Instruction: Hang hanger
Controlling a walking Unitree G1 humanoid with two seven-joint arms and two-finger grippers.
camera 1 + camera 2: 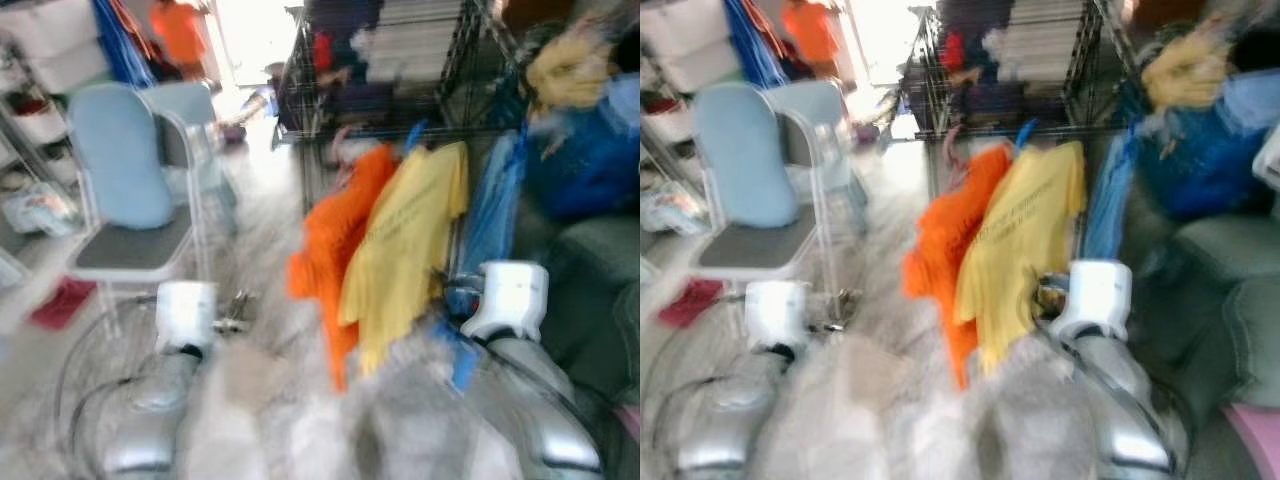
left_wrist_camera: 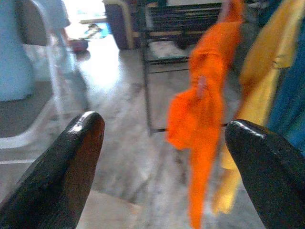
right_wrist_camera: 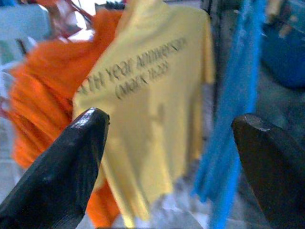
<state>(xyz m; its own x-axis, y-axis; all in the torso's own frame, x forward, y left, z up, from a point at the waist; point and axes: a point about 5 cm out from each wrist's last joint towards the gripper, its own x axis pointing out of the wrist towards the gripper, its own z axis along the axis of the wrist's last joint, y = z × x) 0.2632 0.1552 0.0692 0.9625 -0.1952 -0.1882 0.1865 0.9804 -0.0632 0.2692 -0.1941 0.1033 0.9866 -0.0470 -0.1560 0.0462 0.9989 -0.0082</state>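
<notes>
Orange shirt (image 1: 335, 250), yellow shirt (image 1: 410, 245) and blue garment (image 1: 492, 215) hung already along the wire rack's (image 1: 390, 75) front edge. Left gripper (image 2: 164, 143) and right gripper (image 3: 169, 143) both stood spread wide, holding nothing. Yellow shirt faced the right jaws, apart. Hanging judged largely complete; blur hid any loose hanger.
</notes>
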